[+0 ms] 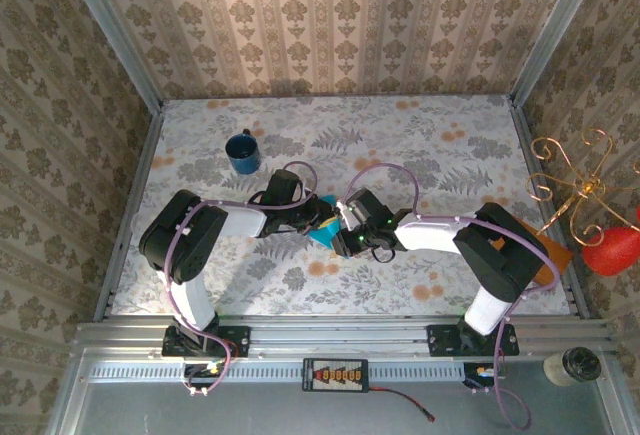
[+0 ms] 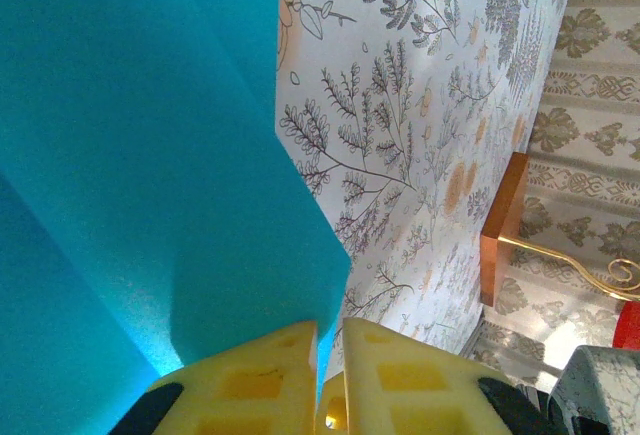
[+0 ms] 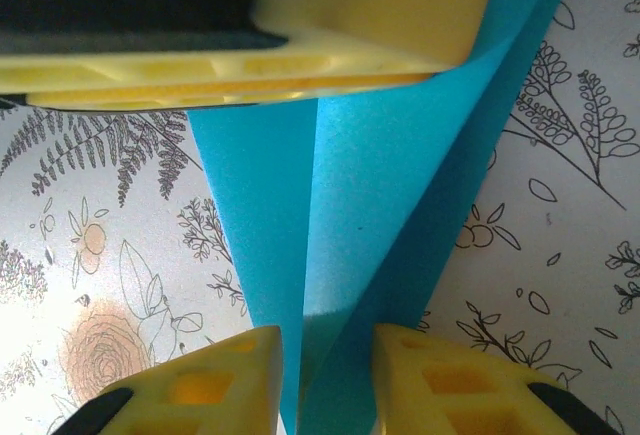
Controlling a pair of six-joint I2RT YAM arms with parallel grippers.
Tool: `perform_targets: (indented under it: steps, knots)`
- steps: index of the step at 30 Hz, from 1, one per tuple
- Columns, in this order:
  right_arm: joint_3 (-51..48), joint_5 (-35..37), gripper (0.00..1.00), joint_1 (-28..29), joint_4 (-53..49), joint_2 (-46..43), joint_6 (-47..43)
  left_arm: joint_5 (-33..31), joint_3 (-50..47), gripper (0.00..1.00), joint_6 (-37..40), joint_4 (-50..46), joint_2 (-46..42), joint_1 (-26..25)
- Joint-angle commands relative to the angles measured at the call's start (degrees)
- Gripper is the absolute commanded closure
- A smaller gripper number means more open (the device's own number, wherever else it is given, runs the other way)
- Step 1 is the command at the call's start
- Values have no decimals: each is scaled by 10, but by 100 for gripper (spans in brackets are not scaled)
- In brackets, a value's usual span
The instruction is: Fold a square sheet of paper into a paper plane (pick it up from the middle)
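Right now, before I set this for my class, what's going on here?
Two robot arms are folding a turquoise paper sheet in the middle of the table. The left gripper is pinched shut on one edge of it. The right gripper straddles a creased, folded section, but whether it is gripping is unclear. The paper shows folds but is not yet a finished plane. A dark blue mug stands apart, farther back.

Blue mug (image 1: 242, 151), orange-brown board (image 2: 499, 225)
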Motion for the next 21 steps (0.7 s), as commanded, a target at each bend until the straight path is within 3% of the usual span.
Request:
perform_targets:
  steps: [1, 7, 21]
  knots:
    - [-4, 22, 72, 4, -6, 11, -11, 2, 15, 86, 0, -7, 4, 6]
    - [-18, 12, 77, 0, -5, 8, -7, 1, 13, 86, 3, -10, 3, 11]
    - [-29, -49, 80, -22, 3, 11, 4, 9, 21, 86, 14, -16, 8, 17]
